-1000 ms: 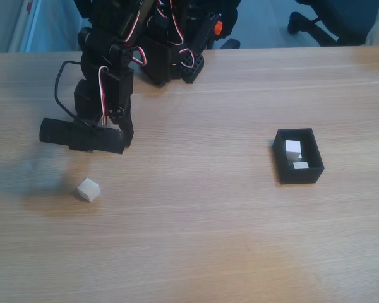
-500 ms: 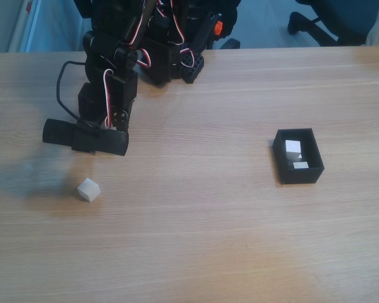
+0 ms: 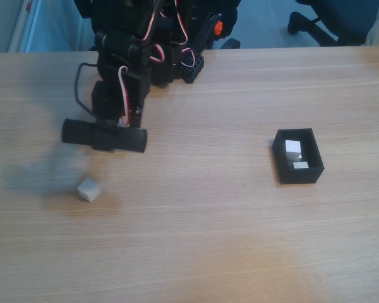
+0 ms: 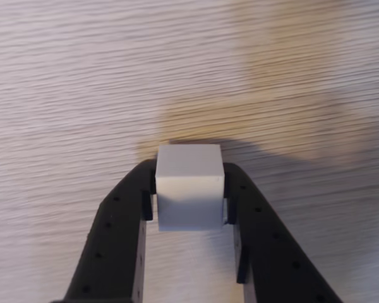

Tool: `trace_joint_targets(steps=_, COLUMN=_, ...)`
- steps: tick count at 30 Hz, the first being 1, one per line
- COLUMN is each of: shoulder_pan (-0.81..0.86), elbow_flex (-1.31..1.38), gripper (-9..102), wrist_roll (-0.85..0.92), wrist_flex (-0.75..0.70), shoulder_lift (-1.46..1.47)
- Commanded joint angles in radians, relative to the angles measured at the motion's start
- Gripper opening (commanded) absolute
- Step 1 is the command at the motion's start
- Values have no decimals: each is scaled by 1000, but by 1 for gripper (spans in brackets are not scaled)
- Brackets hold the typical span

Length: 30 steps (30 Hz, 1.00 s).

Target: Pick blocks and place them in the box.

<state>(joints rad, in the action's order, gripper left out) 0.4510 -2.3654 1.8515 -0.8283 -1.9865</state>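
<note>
- The wood-grain surface (image 3: 227, 240) takes up most of the fixed view, with the black arm (image 3: 123, 69) leaning in from the upper left of the frame.
- The box (image 3: 297, 156) sits at right of centre, well apart from the arm, with two pale blocks (image 3: 293, 148) inside it.
- One more loose block (image 3: 88, 189) lies on the surface at lower left, just below the arm's black camera bar.
- In the wrist view the tool (image 4: 189, 202) is clamped on a white block (image 4: 189, 186), one finger pressed on each side, dead centre of the frame, above the wood.
</note>
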Motion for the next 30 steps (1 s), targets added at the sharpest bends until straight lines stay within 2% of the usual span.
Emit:
trace_joint_targets(steps=1, shoulder_pan=-98, elbow_flex=5, gripper=0, wrist_roll=-61, wrist_flex=-86, shoulder_lift=-107)
trace_joint_targets(steps=13, shoulder_pan=-577, elbow_flex=183, gripper=0, wrist_roll=-408, wrist_flex=-451, shoulder_lift=-245)
trace_joint_targets(steps=22, shoulder_pan=-865, elbow_flex=383, gripper=0, wrist_roll=-632, wrist_flex=-472, shoulder_lift=-167)
trace_joint_targets(steps=30, shoulder_pan=-991, elbow_flex=612, gripper=0, wrist_roll=-759, wrist_flex=-449, shoulder_lift=9)
